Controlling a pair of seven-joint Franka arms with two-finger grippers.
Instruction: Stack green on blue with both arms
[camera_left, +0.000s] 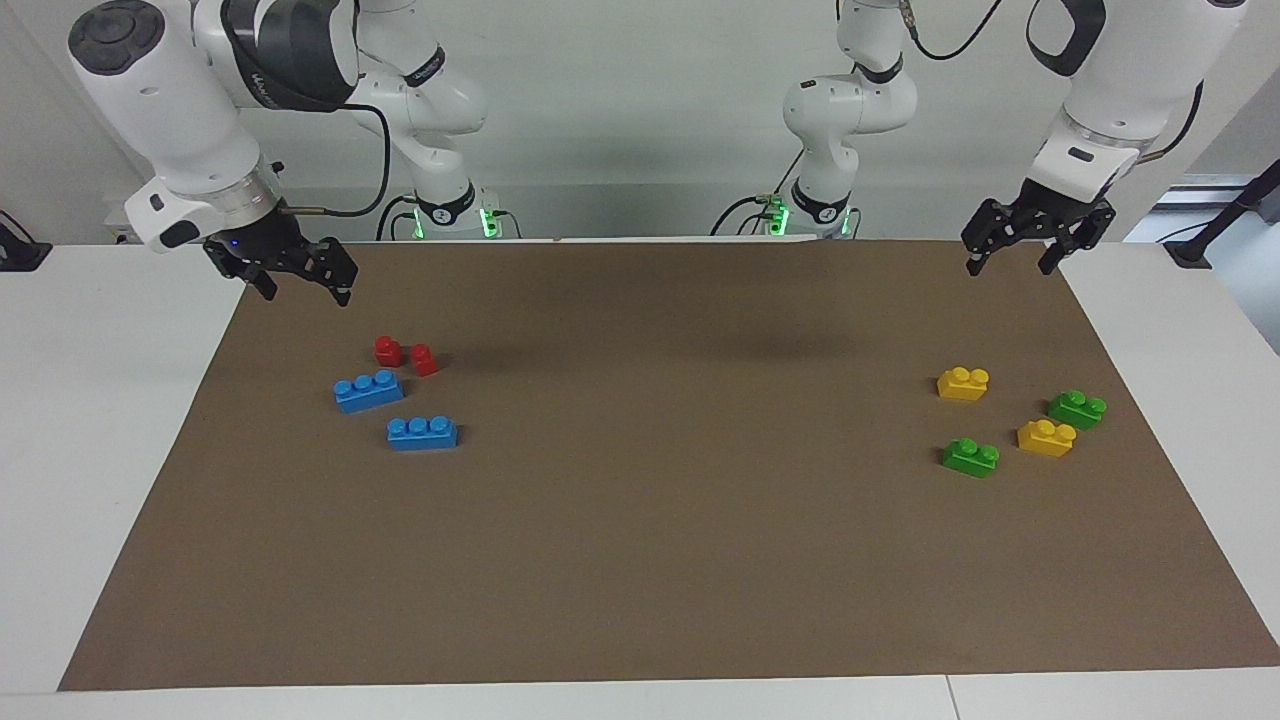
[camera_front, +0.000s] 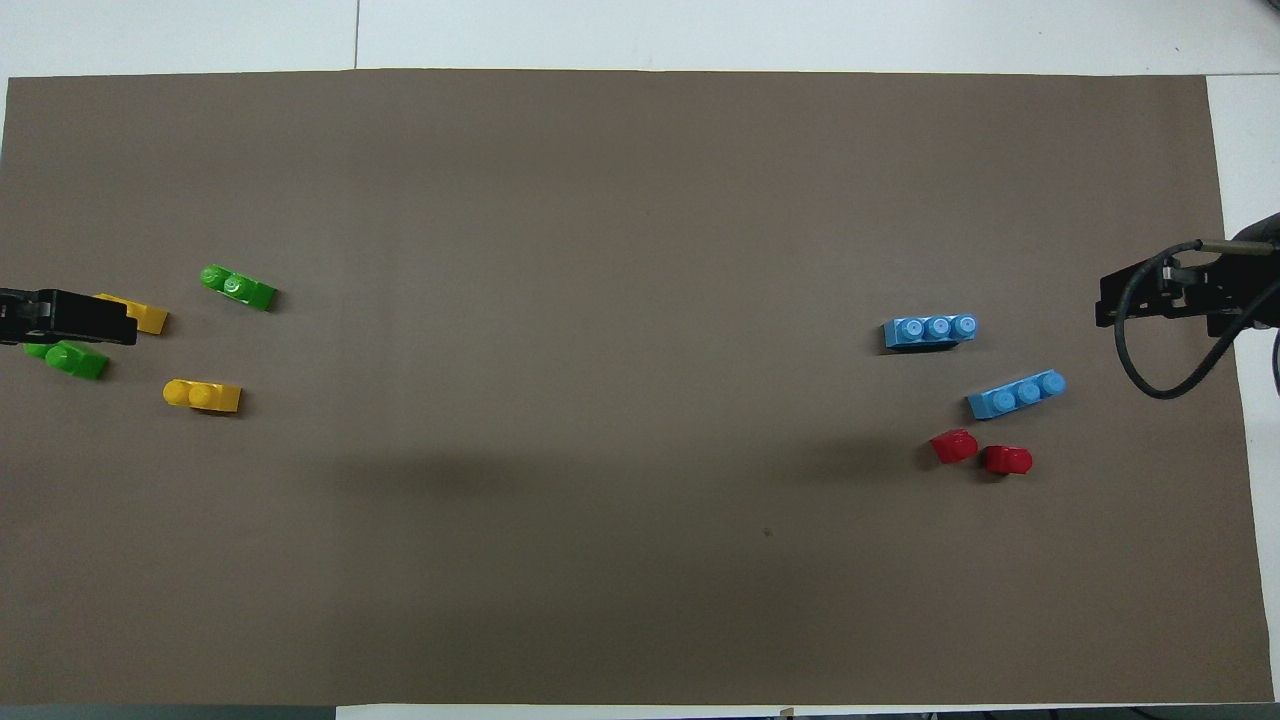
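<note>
Two green bricks (camera_left: 970, 457) (camera_left: 1077, 408) lie on the brown mat toward the left arm's end; they also show in the overhead view (camera_front: 238, 287) (camera_front: 75, 358). Two blue bricks (camera_left: 368, 390) (camera_left: 422, 432) lie toward the right arm's end, apart from each other, and show in the overhead view too (camera_front: 1016, 394) (camera_front: 930, 330). My left gripper (camera_left: 1010, 262) is open and empty, raised over the mat's edge at its own end (camera_front: 65, 317). My right gripper (camera_left: 303, 285) (camera_front: 1165, 295) is open and empty, raised over the mat's edge near the blue bricks.
Two yellow bricks (camera_left: 963, 383) (camera_left: 1046, 437) lie among the green ones. Two small red pieces (camera_left: 388, 350) (camera_left: 425, 360) lie beside the blue bricks, nearer to the robots. The brown mat (camera_left: 650, 500) covers most of the white table.
</note>
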